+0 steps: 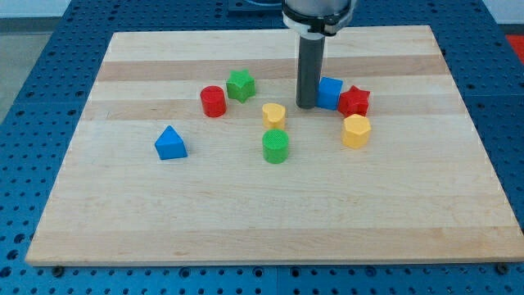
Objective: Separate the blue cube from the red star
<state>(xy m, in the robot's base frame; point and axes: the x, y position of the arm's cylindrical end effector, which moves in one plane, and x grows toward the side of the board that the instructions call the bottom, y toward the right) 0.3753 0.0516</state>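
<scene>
And here we are with my tip (307,106) planted on the table (270,221), sitting right against the view's left face of the blue cube (331,93), touching it or as near as makes no difference. The blue cube itself is in the upper right-of-centre part of the table, and it is pressed up against the red star (354,101), which sits just to its right in the view, so the separation is not done yet; by my reading the whole push is ahead. One thing to watch: from this side, a shove toward the view's right would likely drive the cube into the star and carry both along, so I judge the job needs a different angle of attack. Just below the star sits a yellow block (356,130), faceted, close by. Elsewhere, a yellow heart-like block (273,114), a green cylinder (276,147), a green star (241,84), a red cylinder (213,101) and a blue triangle (170,142) stand well apart. No pincer on this arm, just the rod, so nothing spread or pinching. Containers? None in sight, nothing held in anything
</scene>
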